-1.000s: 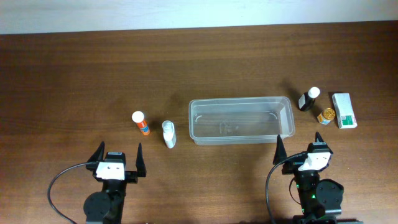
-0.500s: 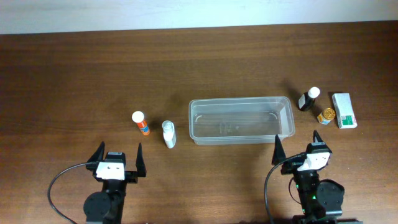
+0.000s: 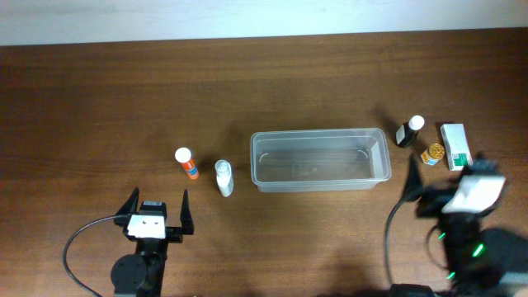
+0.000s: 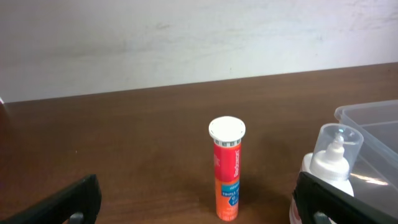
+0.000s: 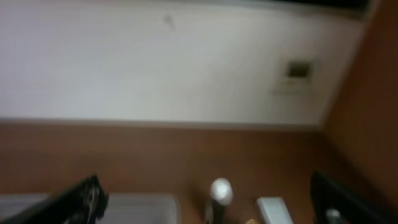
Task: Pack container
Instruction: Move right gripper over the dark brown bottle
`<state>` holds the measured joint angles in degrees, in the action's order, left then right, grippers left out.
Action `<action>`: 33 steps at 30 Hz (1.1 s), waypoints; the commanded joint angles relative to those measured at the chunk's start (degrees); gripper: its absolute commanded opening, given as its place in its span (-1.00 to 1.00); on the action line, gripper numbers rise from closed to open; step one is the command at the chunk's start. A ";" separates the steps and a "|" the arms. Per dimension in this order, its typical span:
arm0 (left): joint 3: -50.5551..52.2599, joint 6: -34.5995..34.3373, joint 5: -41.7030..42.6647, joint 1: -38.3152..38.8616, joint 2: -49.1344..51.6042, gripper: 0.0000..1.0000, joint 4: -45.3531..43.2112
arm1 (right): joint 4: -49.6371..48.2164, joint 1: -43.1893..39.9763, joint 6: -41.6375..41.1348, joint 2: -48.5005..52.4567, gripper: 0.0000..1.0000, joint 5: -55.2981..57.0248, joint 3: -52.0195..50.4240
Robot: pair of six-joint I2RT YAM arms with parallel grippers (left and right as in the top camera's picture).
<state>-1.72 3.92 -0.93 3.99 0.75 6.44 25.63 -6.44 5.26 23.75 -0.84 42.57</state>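
The container (image 3: 318,134), a clear rectangular tub, stands empty at the table's middle. An orange tube with a white cap (image 3: 186,163) and a white bottle (image 3: 223,177) stand left of it. A dark bottle with a white cap (image 3: 407,132), a small gold-lidded jar (image 3: 432,153) and a green-and-white box (image 3: 455,146) are to its right. My left gripper (image 3: 155,213) is open and empty, near the front edge; its view shows the tube (image 4: 227,168), the white bottle (image 4: 333,162) and the container's corner (image 4: 373,115). My right gripper (image 3: 445,180) is open and empty, just in front of the jar and box.
The right wrist view is blurred; it shows the dark bottle (image 5: 219,196), the box (image 5: 273,208) and the container's end (image 5: 143,208) between my open fingers (image 5: 208,208). A pale wall runs behind the table's far edge.
My right arm has lifted and swung to the right and forward, toward the items at the container's right end. The left arm and all objects have not moved.
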 commanded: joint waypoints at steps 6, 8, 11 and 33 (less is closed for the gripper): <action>0.28 0.90 -0.20 -0.42 -0.46 0.99 0.07 | 32.57 -12.63 2.89 38.62 0.97 -2.29 43.10; 0.28 0.90 -0.20 -0.42 -0.46 0.99 0.07 | 38.91 -13.77 2.89 45.83 0.97 -5.18 51.06; 0.28 0.90 -0.20 -0.42 -0.46 0.99 0.07 | 43.23 -13.84 2.86 54.45 0.97 -7.02 58.64; 0.28 0.90 -0.20 -0.42 -0.46 0.99 0.07 | 41.27 -11.28 10.62 87.30 0.97 -9.90 60.52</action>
<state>-1.69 3.92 -0.95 3.99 0.73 6.50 66.83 -19.33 13.82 108.12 -9.65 102.00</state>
